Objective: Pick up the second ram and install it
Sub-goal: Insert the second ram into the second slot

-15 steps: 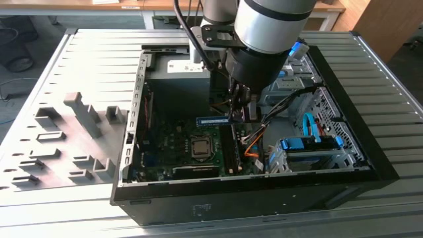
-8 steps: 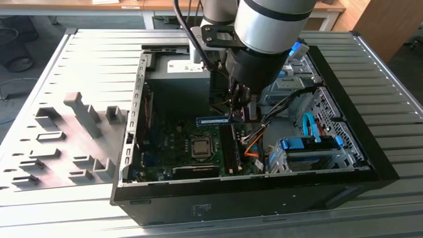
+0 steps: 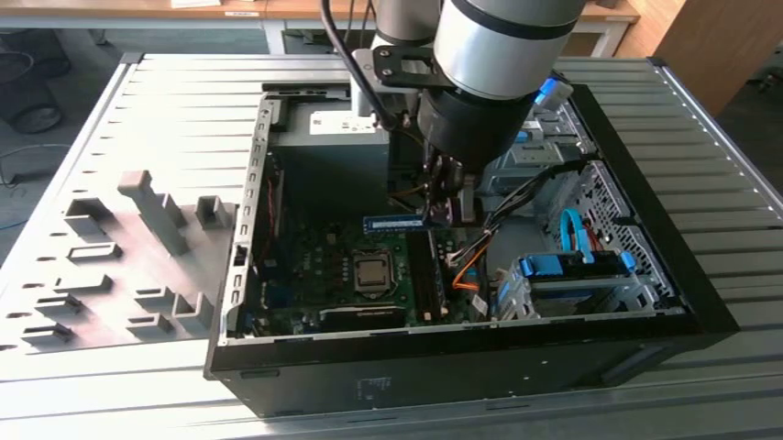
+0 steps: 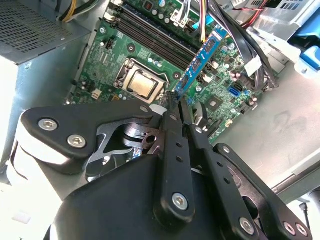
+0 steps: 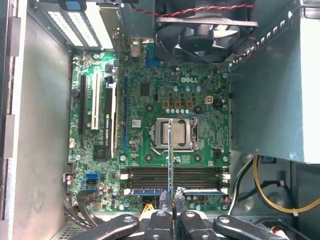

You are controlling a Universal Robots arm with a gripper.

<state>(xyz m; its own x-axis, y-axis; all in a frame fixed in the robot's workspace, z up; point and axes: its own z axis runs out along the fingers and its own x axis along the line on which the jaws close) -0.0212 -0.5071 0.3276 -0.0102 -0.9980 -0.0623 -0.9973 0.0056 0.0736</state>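
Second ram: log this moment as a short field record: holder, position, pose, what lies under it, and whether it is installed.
holder: tool, shut near the middle of the second ram
position: in the air inside the open computer case, above the motherboard
pose: on edge, long side about level in the exterior view
under it: processor socket and memory slots, by the first wrist view
installed: not yet, not seated in a slot

Your arm point(image 3: 501, 41) is a silver tube above a black wrist; the end effector point(image 4: 177, 102) has black linkage bars with silver screws
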